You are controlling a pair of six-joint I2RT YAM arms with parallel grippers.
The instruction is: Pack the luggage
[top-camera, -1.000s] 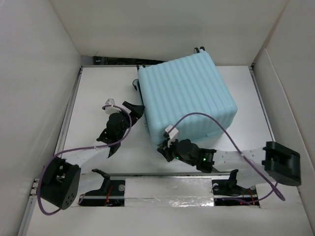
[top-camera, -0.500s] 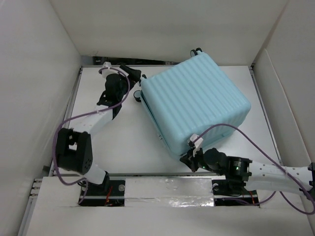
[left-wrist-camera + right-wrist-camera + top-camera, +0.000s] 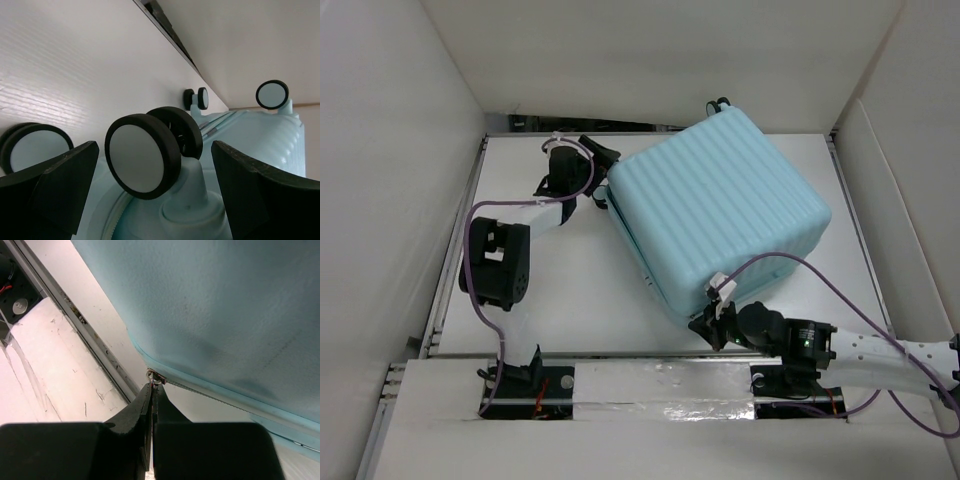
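the luggage (image 3: 720,210) may skid, or the zipper pull (image 3: 156,378) slip from the pinched-shut right gripper (image 3: 152,391); the left gripper (image 3: 152,155) gapes around a wheel (image 3: 137,162).

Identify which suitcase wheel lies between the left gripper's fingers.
The big wheel mid-frame in the left wrist view; the other three sit aside or farther back.

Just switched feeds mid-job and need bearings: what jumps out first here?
The big pale aqua luggage lies flat and skewed mid-scene. The right jaws are pinched shut on its zipper pull at the near corner; the left jaws stand open around a spinner wheel at the far-left corner.
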